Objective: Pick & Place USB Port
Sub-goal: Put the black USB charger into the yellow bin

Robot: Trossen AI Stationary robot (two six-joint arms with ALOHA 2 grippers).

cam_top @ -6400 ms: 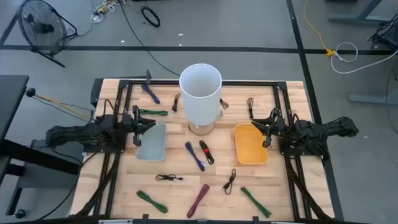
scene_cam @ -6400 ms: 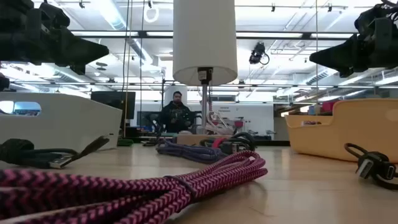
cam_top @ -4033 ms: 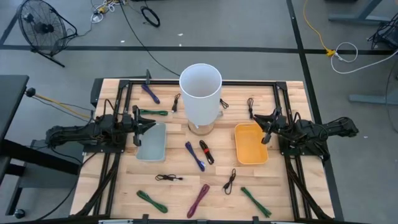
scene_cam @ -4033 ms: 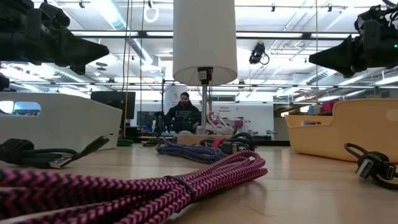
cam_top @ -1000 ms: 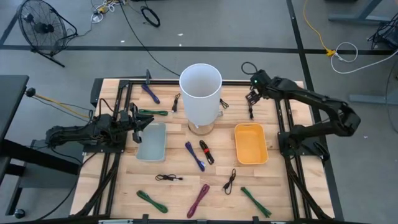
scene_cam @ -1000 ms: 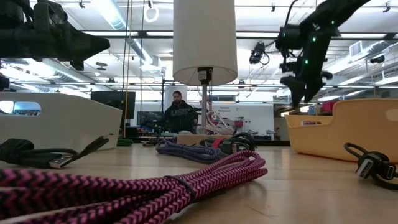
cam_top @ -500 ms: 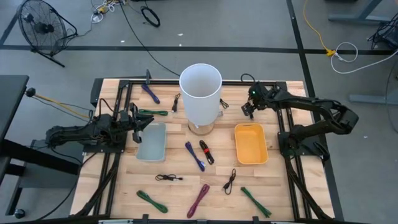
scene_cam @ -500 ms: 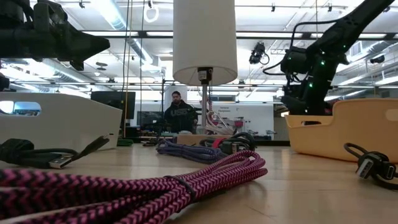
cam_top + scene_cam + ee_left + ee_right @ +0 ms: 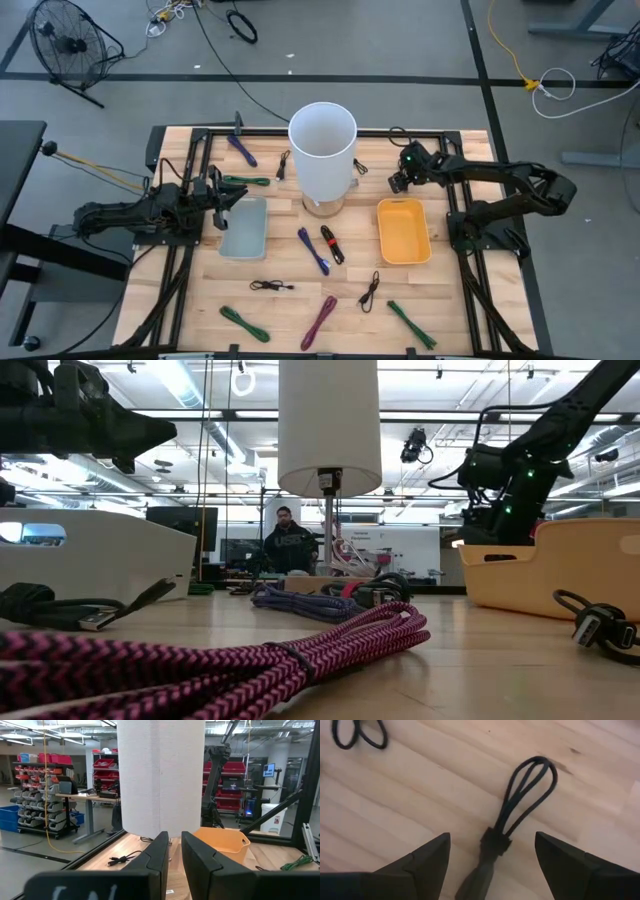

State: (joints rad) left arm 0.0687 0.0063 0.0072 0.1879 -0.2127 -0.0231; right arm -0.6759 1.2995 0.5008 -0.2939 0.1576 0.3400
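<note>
Overhead, right gripper (image 9: 398,181) reaches low over the far right of the light wooden slatted table (image 9: 280,310), just beyond the orange plastic bin (image 9: 402,232), above a small black bundled USB cable (image 9: 402,166) that is barely visible there. Left gripper (image 9: 222,201) waits by the pale grey tray (image 9: 244,228).

Table level: right gripper (image 9: 497,510) hangs behind the orange bin's rim.

Left wrist: own fingers nearly together, nothing between them, facing the tall white paper cylinder (image 9: 161,775).

Right wrist: fingers (image 9: 427,860) spread wide, straddling the cable (image 9: 509,827), untouched. Long axis runs between the fingers, loops pointing away from the camera, plug end nearer. Light, floppy, probably; the banded middle looks the best spot to pinch.
</note>
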